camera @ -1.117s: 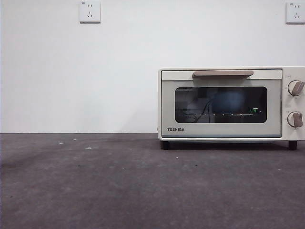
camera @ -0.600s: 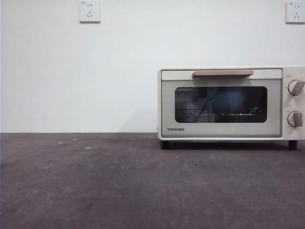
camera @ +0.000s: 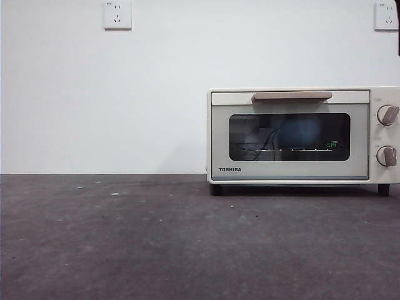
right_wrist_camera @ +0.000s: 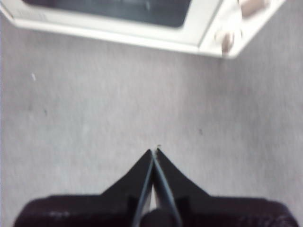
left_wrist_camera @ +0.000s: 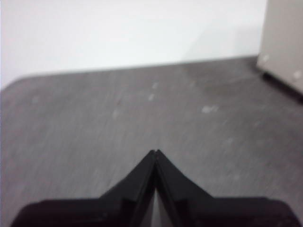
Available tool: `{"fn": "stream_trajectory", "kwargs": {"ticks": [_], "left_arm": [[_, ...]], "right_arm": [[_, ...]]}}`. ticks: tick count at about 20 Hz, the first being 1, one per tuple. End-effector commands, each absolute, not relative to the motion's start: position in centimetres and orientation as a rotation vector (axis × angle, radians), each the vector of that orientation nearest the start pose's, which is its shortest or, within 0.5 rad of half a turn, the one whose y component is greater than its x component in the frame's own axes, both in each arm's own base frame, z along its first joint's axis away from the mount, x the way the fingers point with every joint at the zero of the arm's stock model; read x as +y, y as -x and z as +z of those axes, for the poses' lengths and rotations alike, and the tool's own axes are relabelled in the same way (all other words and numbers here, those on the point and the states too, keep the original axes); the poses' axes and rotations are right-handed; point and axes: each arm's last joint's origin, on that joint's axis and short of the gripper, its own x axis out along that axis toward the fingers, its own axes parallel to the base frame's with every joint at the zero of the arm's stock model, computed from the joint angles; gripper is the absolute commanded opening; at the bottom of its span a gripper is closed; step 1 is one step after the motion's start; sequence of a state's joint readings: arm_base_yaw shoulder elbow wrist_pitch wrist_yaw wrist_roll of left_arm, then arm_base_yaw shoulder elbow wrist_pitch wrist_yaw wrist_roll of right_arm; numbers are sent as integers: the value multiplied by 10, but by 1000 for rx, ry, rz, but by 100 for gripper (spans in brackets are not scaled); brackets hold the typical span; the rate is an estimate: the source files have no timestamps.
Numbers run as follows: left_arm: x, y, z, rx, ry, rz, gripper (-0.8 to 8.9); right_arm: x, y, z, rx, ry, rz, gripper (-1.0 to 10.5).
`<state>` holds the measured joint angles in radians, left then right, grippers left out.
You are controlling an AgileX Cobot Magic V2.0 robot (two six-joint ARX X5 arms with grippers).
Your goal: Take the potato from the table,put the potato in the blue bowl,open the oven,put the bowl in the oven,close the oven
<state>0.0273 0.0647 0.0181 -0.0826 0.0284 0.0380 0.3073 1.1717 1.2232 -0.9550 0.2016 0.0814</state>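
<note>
1. The oven point(camera: 303, 136) is sitting on the dark grey surface point(camera: 156, 244) with its door shut, and the tan bar handle point(camera: 292, 96) is running along the top of that door.
2. Behind the oven's dark glass window point(camera: 289, 137) a bluish rounded shape is showing faintly; the glass is too dark and reflective to tell for certain what it is.
3. Two knobs point(camera: 387, 115) are standing one above the other on the oven's panel beside the door.
4. No potato is showing in any view, and nothing is lying on the surface in front of the oven.
5. The left pincer point(left_wrist_camera: 155, 152) is hovering over bare surface well away from the oven, its jaws pressed together and pinching nothing; only a cream corner of the oven is showing at the edge of the left wrist view.
6. The right pincer point(right_wrist_camera: 154, 150) is hanging above the surface in front of the oven, looking down on the door and knobs, jaws likewise pressed together with nothing between them.
7. On the white wall behind the oven, two sockets point(camera: 117, 15) are sitting high up.
</note>
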Motion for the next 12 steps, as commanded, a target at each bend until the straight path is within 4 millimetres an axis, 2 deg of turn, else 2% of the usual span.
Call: {"fn": "stream_trajectory", "kwargs": {"ticks": [1, 6, 12], "left_arm": [[5, -98, 151, 149, 58, 114, -4], [6, -96, 150, 158, 75, 141, -4], [6, -96, 150, 161, 52, 113, -4]], "right_arm": [[62, -214, 345, 835, 144, 66, 0], [64, -221, 352, 738, 117, 71, 0], [65, -222, 354, 712, 110, 73, 0]]}}
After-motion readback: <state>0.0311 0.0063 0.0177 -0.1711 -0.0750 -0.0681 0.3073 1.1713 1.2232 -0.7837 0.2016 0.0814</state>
